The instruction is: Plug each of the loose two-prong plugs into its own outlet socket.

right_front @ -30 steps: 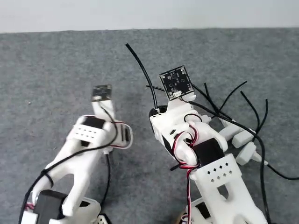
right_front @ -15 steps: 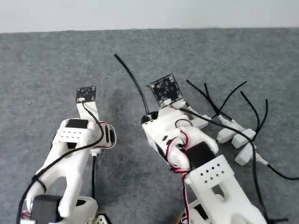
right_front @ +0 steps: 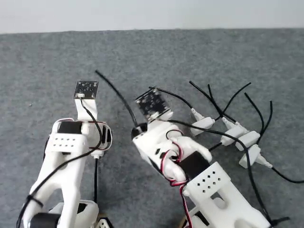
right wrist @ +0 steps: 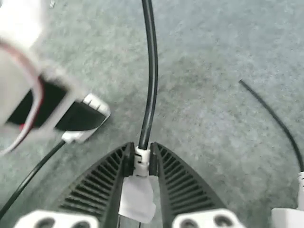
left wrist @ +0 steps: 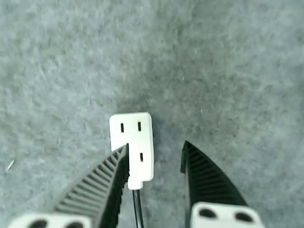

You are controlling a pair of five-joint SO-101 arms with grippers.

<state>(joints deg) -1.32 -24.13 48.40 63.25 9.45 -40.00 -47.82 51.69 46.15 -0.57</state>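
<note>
This looks like a robotics lab or a maker's test bench. A grey felt-like tabletop (right_front: 42, 57) runs back to a plain pale wall (right_front: 142, 14) at 12 o'clock. A white plastic robot arm (right_front: 66, 161) at 7 o'clock and a second white arm (right_front: 213, 185) at 5 o'clock carry exposed red and black wiring (right_front: 167, 164) and bare square circuit-board cameras (right_front: 86, 89). At 3 o'clock lie short-corded white plugs and sockets (right_front: 247, 140).

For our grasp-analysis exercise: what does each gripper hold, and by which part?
The right gripper clamps a white plug at its neck, where the black cord leaves. The left gripper holds nothing; it is open over the outlet socket.
</note>
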